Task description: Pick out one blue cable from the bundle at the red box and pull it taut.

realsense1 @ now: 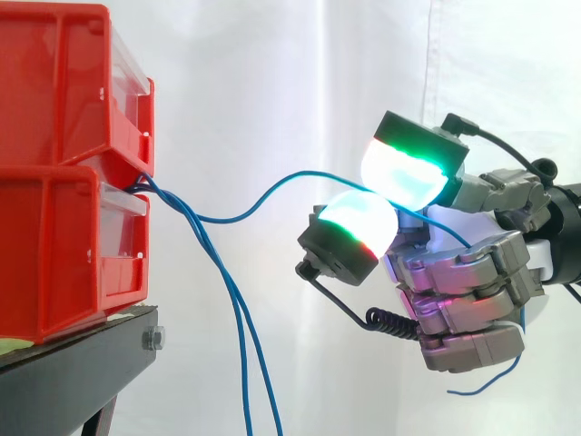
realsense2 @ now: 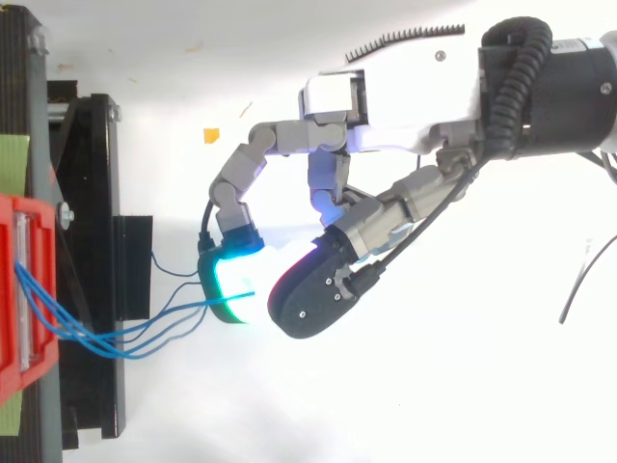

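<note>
Two stacked red bins (realsense1: 64, 136) stand at the left on the black stand (realsense1: 82, 363). A bundle of thin blue cables (realsense1: 238, 318) comes out between the bins and hangs down. One blue cable (realsense1: 272, 193) leaves the bundle, dips, arches up and runs to my hand (realsense1: 472, 291), right of the bins. Its two glowing fingertips (realsense1: 408, 173) pinch the cable between them. The cable's free end (realsense1: 486, 383) dangles below the palm. In the top view the cable (realsense2: 183, 309) reaches the cyan pad (realsense2: 229, 285), and it still curves.
White curtain hangs behind the work. In the top view the stand (realsense2: 96, 193) and the bins' edge (realsense2: 10, 289) lie along the left side, with a green strip beside them. A small orange scrap (realsense2: 211, 135) lies on the white floor.
</note>
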Robot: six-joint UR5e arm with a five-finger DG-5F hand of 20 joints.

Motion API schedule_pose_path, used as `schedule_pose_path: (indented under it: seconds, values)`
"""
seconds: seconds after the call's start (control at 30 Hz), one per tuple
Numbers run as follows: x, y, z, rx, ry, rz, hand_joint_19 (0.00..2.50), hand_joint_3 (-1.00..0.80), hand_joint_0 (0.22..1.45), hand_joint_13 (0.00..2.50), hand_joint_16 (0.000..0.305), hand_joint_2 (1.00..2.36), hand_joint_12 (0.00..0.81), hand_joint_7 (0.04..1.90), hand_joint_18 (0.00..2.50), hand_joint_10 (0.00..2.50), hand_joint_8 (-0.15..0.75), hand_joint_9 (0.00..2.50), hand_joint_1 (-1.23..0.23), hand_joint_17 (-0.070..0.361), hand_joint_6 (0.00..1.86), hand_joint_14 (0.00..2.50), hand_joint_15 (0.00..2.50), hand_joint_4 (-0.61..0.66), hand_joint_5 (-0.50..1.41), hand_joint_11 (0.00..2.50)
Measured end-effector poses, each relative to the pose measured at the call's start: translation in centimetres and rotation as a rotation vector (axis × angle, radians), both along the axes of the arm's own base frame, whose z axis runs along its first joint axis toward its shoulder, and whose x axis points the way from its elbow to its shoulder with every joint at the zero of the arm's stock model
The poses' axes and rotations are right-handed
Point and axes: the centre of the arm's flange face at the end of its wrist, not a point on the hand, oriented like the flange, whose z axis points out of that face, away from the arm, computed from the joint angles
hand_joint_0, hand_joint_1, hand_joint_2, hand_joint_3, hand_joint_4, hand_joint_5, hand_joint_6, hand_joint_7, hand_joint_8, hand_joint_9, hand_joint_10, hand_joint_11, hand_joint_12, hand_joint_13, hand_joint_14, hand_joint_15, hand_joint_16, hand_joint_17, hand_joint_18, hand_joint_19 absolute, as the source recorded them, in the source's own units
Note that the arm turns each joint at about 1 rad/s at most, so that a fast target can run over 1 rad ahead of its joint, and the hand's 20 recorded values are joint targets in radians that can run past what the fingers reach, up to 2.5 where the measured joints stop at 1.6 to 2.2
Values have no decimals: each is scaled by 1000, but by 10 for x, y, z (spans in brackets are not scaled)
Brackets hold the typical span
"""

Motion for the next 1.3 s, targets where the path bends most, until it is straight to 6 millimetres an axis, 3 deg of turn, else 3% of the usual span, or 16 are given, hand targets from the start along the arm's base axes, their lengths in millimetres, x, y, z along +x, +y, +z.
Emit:
schedule_pose_path:
  seconds: [1.3]
  values:
    - [-1, 0, -4, -3, 5, -4, 1438, -130, 710, 1262, 42, 1014, 286, 1044, 1301, 436, 196, 1464, -863, 94, 952, 1012, 1263, -333, -106, 1571]
